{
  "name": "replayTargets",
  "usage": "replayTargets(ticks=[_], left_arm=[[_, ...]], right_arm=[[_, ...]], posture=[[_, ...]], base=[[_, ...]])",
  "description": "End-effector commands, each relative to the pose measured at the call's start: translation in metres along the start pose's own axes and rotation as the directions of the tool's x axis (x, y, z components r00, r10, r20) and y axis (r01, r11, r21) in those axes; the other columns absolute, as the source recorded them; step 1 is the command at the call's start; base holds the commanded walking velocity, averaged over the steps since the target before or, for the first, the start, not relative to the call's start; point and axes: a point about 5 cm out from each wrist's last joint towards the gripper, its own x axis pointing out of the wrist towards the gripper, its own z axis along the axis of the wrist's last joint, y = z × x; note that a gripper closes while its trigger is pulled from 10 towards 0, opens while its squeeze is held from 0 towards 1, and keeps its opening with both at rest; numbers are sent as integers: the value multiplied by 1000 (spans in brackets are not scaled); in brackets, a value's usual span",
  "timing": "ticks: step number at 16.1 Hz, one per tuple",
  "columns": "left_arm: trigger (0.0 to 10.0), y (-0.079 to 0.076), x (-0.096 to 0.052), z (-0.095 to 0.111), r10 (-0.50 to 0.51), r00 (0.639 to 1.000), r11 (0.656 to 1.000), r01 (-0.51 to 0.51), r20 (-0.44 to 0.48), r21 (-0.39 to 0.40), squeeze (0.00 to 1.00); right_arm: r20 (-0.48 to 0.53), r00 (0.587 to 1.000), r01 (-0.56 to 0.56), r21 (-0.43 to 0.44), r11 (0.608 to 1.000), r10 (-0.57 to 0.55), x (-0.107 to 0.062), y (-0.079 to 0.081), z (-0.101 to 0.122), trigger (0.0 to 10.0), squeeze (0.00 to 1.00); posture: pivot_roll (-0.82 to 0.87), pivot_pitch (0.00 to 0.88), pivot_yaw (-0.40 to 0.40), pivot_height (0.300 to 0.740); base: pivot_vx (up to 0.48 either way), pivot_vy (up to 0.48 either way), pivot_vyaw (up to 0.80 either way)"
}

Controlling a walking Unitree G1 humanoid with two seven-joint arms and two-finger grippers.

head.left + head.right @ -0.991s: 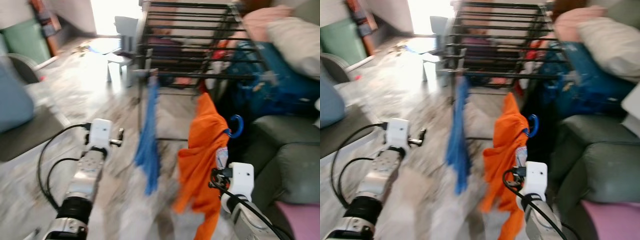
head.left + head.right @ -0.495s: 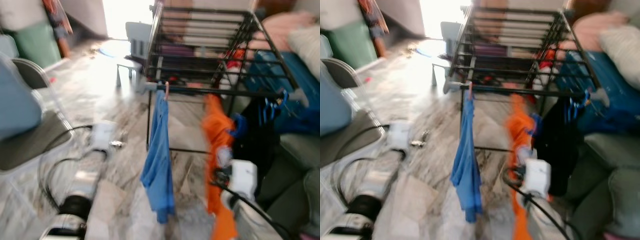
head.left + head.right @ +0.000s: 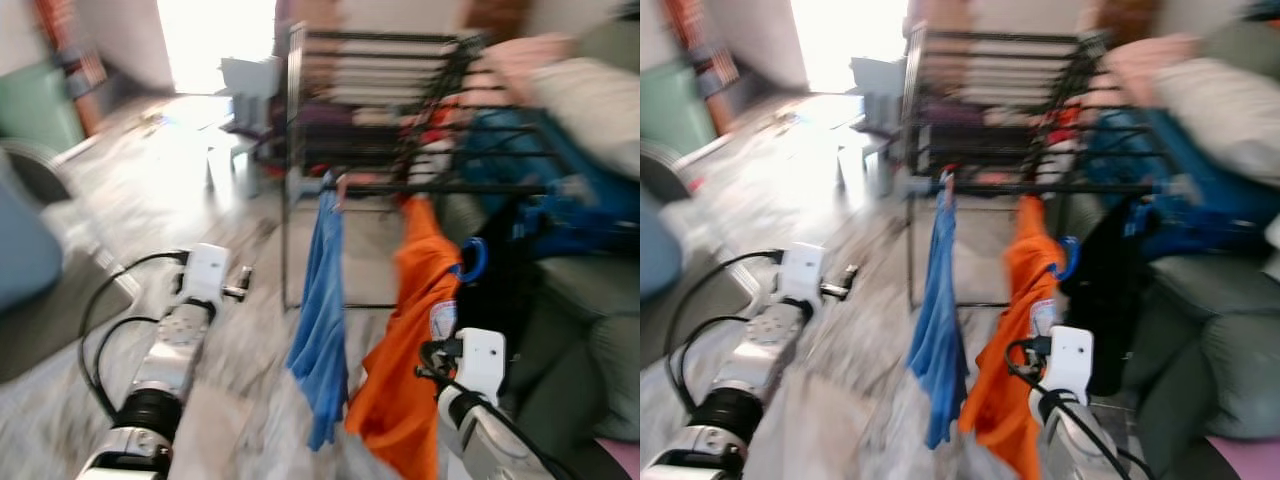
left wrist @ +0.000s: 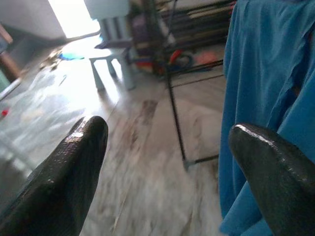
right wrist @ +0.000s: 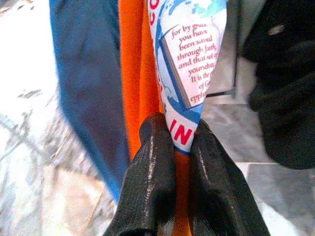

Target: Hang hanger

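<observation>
An orange shirt (image 3: 410, 340) hangs on a blue hanger whose hook (image 3: 472, 258) shows at its right shoulder, just below the front bar of the black drying rack (image 3: 400, 187). My right gripper (image 5: 182, 132) is shut on the shirt's fabric, pinching a white and blue printed patch (image 5: 189, 59), low at the right of the eye views. A blue garment (image 3: 322, 300) hangs from the rack bar to the left of the shirt. My left gripper (image 4: 167, 137) is open and holds nothing, out over the floor to the left of the blue garment.
A black garment (image 3: 510, 270) hangs right of the orange shirt. A green sofa (image 3: 590, 340) with pillows fills the right side. A white chair (image 3: 235, 85) stands left of the rack on the marbled floor (image 3: 150, 180). The eye views are blurred.
The whole picture has swung and stays blurred, so the camera is moving. The right gripper still holds the orange shirt and the left stays open.
</observation>
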Motion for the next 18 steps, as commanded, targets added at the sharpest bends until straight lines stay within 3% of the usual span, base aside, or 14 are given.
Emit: replayTargets(ticks=[1, 11, 18], left_arm=[[10000, -13, 4, 10, -43, 999, 999, 43, 30, 5, 0], [10000, -14, 5, 10, -45, 998, 999, 45, 31, 5, 0], [10000, -15, 5, 9, -35, 999, 999, 35, 33, 3, 0]], right_arm=[[73, 997, 17, -11, 1000, -17, 0, -6, 17, 10000, 0], [37, 999, -12, -32, 999, 13, 2, -3, 12, 10000, 0], [26, 998, -47, -43, 998, 48, 4, -4, 15, 10000, 0]], posture=[[-4, 0, -24, 740], [-3, 0, -24, 740], [0, 0, -31, 740]], base=[[461, 0, -800], [442, 25, 0], [0, 0, 0]])
